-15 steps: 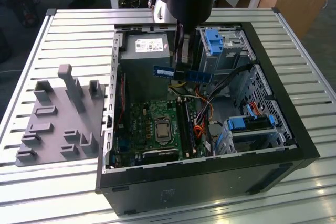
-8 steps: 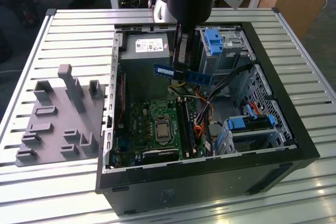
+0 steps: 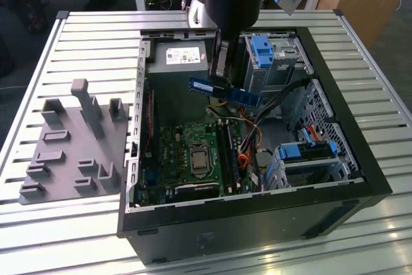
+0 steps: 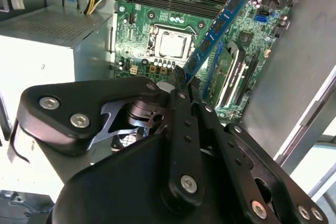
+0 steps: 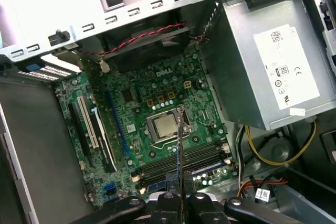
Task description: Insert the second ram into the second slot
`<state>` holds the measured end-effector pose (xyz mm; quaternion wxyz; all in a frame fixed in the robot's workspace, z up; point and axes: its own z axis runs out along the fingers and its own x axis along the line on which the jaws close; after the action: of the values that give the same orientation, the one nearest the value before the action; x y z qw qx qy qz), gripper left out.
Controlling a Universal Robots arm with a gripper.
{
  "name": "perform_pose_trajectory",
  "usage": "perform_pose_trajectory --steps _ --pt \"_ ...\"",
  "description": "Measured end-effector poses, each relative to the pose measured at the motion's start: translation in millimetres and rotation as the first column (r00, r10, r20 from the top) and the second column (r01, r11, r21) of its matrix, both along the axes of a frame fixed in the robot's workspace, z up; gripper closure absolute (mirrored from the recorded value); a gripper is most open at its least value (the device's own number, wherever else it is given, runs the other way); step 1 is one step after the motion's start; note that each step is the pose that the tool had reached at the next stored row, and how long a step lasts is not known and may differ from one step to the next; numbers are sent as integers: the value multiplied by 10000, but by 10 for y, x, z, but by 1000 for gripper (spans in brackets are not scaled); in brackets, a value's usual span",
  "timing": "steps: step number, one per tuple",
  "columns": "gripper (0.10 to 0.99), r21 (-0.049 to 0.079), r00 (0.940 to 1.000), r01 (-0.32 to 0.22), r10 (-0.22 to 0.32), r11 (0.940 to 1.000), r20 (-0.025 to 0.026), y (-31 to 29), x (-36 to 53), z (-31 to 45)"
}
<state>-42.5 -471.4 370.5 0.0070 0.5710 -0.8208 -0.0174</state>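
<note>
Second ram (image 3: 226,93) hangs aloft at centre of the exterior view, tilted, pinched between the fingers of the hand (image 3: 222,75). Below it is the open computer case (image 3: 335,133), with the motherboard (image 5: 131,103) and its memory slots (image 5: 205,156) clear of the stick. Carried over, not yet seated. Whether a first stick is in place: cannot tell.

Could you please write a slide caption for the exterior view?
Gripper holding the second ram over the motherboard inside the open computer case.
</note>
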Motion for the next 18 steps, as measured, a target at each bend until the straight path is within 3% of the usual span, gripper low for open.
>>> perform_pose_trajectory --steps 18 --pt "949 0 9957 925 -925 9957 0 0 0 -2"
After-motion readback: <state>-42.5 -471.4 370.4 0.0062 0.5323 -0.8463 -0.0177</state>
